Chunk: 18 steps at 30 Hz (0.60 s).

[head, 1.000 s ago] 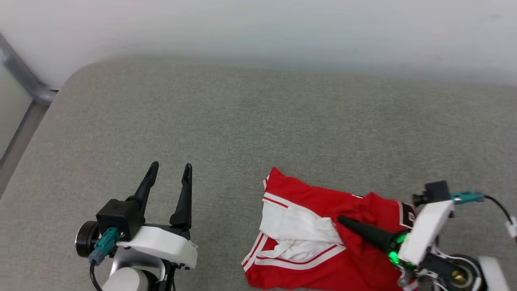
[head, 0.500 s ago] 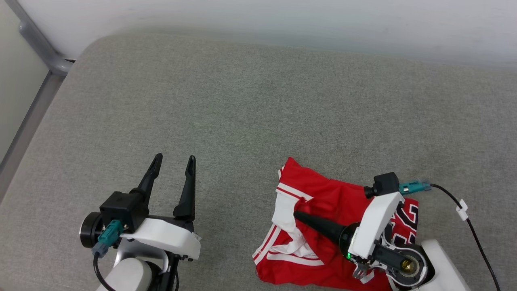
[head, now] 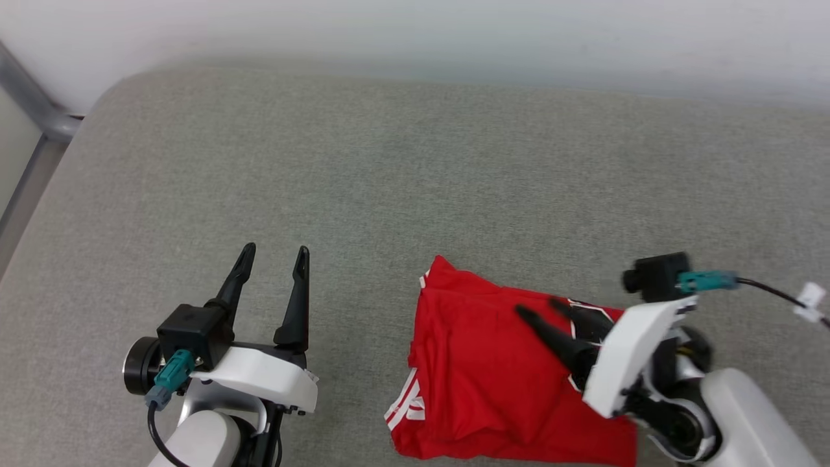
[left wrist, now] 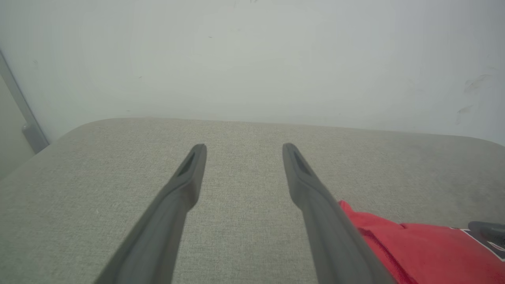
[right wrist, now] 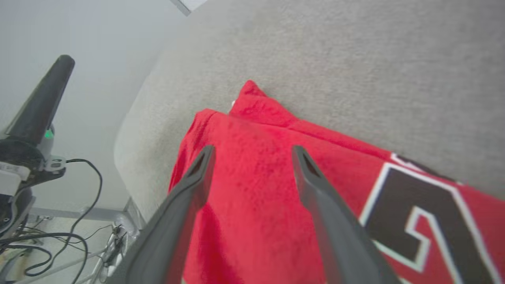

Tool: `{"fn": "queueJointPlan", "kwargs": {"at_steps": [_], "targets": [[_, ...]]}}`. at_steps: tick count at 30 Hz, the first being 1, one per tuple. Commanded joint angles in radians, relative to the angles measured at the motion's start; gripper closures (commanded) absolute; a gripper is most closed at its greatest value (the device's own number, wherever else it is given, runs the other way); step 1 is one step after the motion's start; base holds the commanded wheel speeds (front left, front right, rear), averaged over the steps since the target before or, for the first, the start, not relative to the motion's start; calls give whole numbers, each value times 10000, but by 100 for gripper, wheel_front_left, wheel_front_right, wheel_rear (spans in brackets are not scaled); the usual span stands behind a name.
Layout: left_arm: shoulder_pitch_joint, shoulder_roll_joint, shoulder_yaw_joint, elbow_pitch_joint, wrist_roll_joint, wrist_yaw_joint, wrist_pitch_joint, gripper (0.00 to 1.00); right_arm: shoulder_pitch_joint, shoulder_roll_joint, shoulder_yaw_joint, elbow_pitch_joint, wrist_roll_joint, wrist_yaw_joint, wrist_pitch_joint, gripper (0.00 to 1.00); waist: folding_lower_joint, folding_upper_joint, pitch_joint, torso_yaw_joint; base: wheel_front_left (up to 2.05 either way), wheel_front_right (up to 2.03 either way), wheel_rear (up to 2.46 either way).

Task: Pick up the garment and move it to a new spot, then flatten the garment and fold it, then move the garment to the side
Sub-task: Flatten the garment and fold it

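The garment (head: 486,383) is lying in a loosely folded heap on the grey padded surface (head: 389,181), toward the robot's right and close to the near edge in the head view, with mostly plain red cloth facing up. A bit of red-and-white striped trim (head: 405,408) is peeking out at its lower left corner, and black lettering with a white outline (right wrist: 414,221) is showing on the part nearest the right arm. The right gripper (head: 538,308) is hovering over the upper right part of the shirt, its two dark fingers spread wide apart and nothing sitting between them; from the right wrist view the gripper (right wrist: 252,152) is pointing across the red cloth (right wrist: 256,197), and I cannot tell whether the fingertips are touching it. The left gripper (head: 275,253) is resting well apart from the shirt, over bare cushion on the robot's left, its fingers also standing wide and empty. In the left wrist view that gripper (left wrist: 243,148) is pointing toward the pale wall (left wrist: 252,59), with a corner of the garment (left wrist: 414,252) lying just beside its right finger. A grey metal rail (head: 32,110) is running along the far left.
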Motion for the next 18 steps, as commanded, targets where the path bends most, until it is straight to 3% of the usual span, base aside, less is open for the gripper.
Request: {"fn": "queueJointPlan", "kwargs": {"at_steps": [1, 6, 10, 15, 18], "targets": [[8, 21, 46, 18, 40, 44, -38, 0, 161, -215, -221, -14, -731, -4, -446, 0, -1, 0, -93, -151, 0, 0, 0], [158, 124, 72, 26, 70, 127, -51, 0, 570, -400, -1655, -58, -3057, -4, -1818, 0, -1, 0, -286, -473, 0, 0, 0], [236, 168, 93, 56, 77, 198, -69, 0, 1094, -150, -3255, -476, -4650, -4, -2717, 0, -1, 0, -438, -704, 0, 0, 0], [291, 219, 171, 173, 51, 237, -87, 0, 1780, 322, -4799, -1425, -5727, -4, -3560, 0, -1, 0, -641, -897, 0, 0, 0], [450, 275, 254, 256, 87, 282, -120, 0, 2140, 586, -5154, -2042, -6086, -4, -3959, 0, -1, 0, -821, -1005, 0, 0, 0]]}}
